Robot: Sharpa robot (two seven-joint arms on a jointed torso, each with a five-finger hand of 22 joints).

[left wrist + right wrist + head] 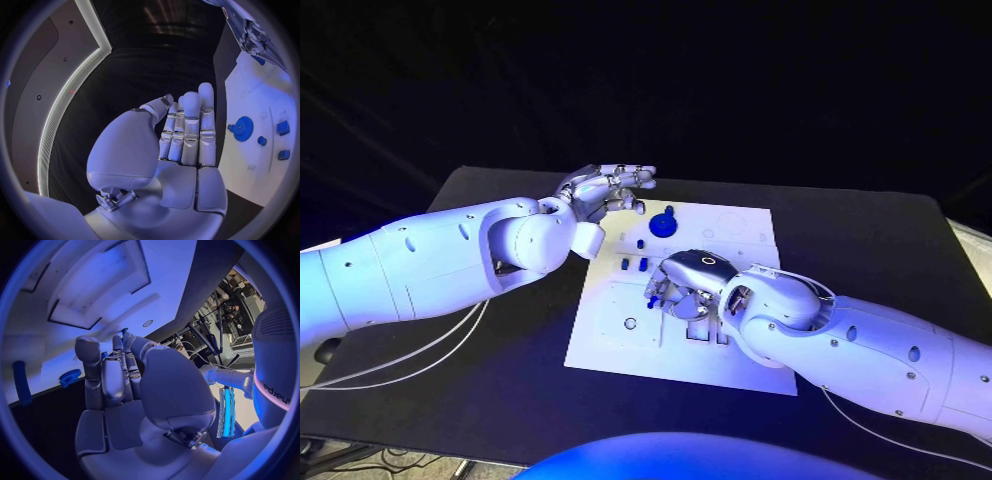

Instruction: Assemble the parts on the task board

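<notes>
The white task board (733, 355) lies in the middle of the black table. A blue gear (662, 224) stands near its far edge, with small blue parts (635, 264) just in front of it. My right hand (678, 293) is low over the board's middle, fingers pointing down at it. In the right wrist view its fingers (115, 375) reach toward the board's recesses (100, 285), and a speck of blue shows between thumb and finger; I cannot tell whether it is a held part. My left hand (607, 187) hovers at the board's far left corner, fingers straight (187, 132), holding nothing.
The left wrist view shows the blue gear (242, 128) and small blue parts (282, 127) on the board, with my right hand (253, 37) beyond. A blue bar (22, 382) and a toothed blue piece (70, 376) lie near my right hand. Black table (459, 340) surrounds the board.
</notes>
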